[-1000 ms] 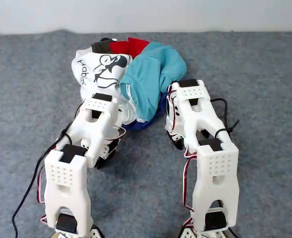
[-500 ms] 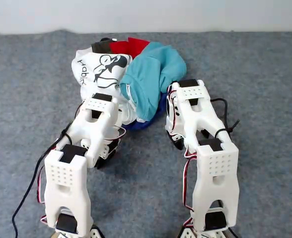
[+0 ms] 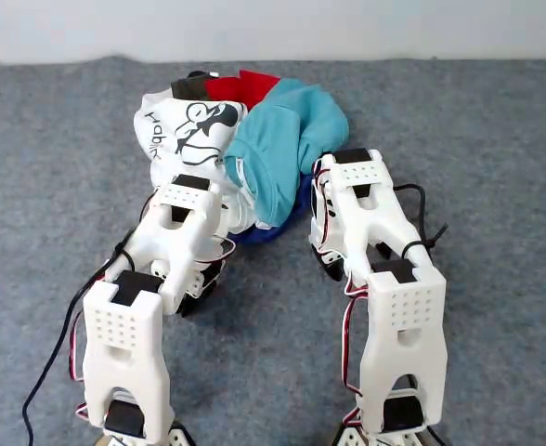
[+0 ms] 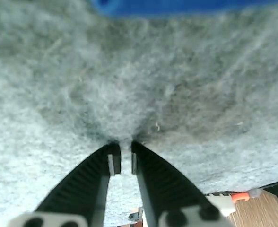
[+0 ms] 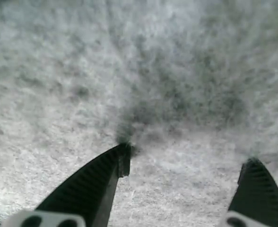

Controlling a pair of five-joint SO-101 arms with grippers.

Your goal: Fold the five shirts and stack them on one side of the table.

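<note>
Your shirt heap (image 3: 240, 153) lies unfolded just ahead of both arms. Left gripper (image 4: 125, 163) fingers nearly pressed together, right gripper (image 5: 186, 168) spread. Pinch into that tangle and you'll likely drag 2 shirts at once.

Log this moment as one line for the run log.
shirt pile: heaped, unfolded | left claw: shut, empty, at gray felt | right claw: open, empty

Soft, even light covers the grey desk (image 3: 496, 186) in the high view; faint shadows lie beneath both arms. Dark shadow pools at the tips of the left claw (image 4: 121, 163) and right claw (image 5: 188, 163).
</note>
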